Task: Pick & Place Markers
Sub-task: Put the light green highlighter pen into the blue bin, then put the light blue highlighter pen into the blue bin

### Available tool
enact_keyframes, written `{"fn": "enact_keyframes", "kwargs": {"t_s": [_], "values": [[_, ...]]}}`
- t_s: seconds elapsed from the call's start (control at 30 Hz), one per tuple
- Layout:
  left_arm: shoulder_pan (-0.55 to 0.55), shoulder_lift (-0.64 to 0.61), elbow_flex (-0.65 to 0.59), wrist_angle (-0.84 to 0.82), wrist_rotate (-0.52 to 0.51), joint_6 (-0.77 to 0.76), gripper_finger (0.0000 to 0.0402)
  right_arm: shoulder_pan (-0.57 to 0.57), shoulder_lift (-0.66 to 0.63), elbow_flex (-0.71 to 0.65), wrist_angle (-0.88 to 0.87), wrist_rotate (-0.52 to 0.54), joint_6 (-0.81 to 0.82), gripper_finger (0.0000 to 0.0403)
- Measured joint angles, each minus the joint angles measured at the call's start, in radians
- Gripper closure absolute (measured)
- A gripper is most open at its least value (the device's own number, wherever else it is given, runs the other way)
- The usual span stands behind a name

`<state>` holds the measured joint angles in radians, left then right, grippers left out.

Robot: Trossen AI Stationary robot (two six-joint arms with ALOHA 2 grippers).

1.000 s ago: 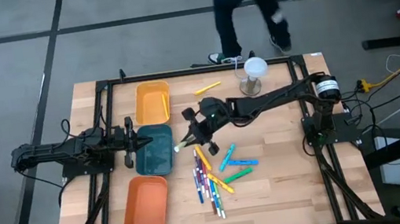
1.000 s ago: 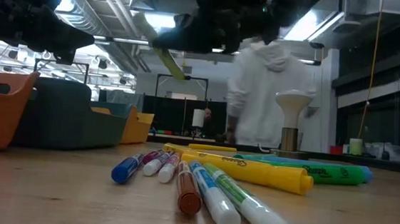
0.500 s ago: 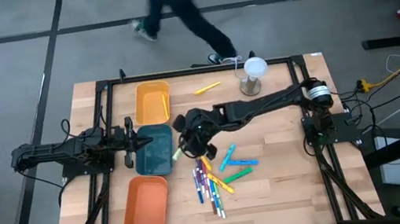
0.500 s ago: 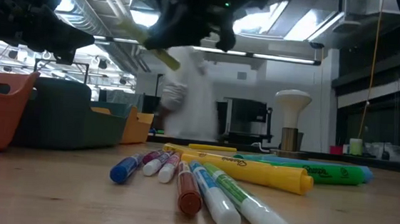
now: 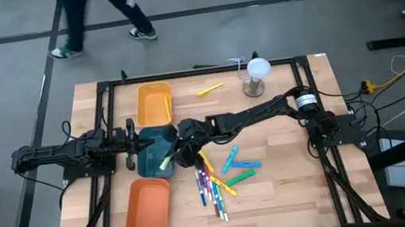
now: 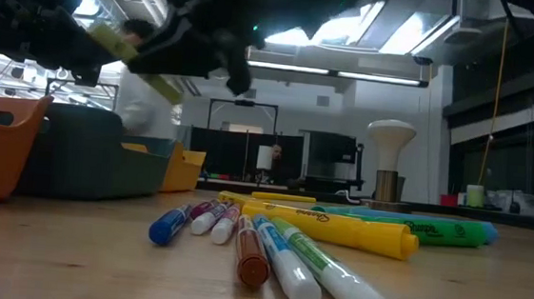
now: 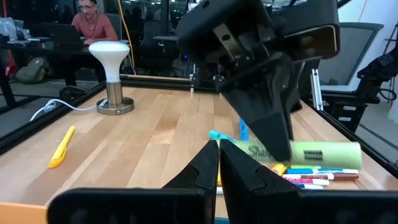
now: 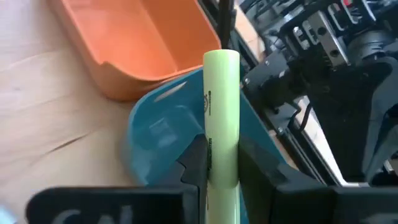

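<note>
High view: right gripper [image 5: 177,156] is clenching a light-green marker [image 5: 166,162] over the teal tray [image 5: 150,163]; left gripper [image 5: 139,143], clamped empty, is waiting alongside. Markers [image 5: 214,182] are littering the wooden table [image 5: 294,188]; a person [image 5: 95,13] is walking past.

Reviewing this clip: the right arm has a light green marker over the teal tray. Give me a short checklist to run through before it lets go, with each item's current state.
1. Right gripper shut on the light green marker: ok, fingers clamp its barrel on both sides.
2. Marker over the teal tray: ok, the high view shows its tip above the tray's inside.
3. Marker low enough for a gentle drop: cannot tell; the low view shows it well above the tabletop.
4. Left gripper clear of the drop spot: cannot tell, it sits shut at the tray's left edge, close to the marker.
5. Tray has room: ok, the bare floor shows.
6. Remaining markers undisturbed on the table: ok.
</note>
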<state>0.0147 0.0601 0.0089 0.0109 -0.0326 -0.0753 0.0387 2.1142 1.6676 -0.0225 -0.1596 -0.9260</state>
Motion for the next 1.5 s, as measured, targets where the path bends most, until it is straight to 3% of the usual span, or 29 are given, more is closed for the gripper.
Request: {"fn": "enact_keyframes", "kwargs": {"t_s": [0.4,1.0,1.17,1.4,1.5], "values": [[0.000,0.000,0.000,0.000,0.000,0.000,0.0389,0.000,0.052,0.000,0.137,-0.001,0.010,0.0325],[0.000,0.000,0.000,0.000,0.000,0.000,0.0391,-0.004,0.052,0.000,0.200,-0.013,0.112,0.0245],[0.000,0.000,0.000,0.000,0.000,0.000,0.0393,-0.004,0.052,0.000,0.196,0.003,0.209,0.0235],[0.000,0.000,0.000,0.000,0.000,0.000,0.0389,0.026,0.043,-0.001,0.144,0.206,0.523,0.0234],[0.000,0.000,0.000,0.000,0.000,0.000,0.0392,0.032,0.018,-0.001,0.064,0.225,0.593,0.0234]]}}
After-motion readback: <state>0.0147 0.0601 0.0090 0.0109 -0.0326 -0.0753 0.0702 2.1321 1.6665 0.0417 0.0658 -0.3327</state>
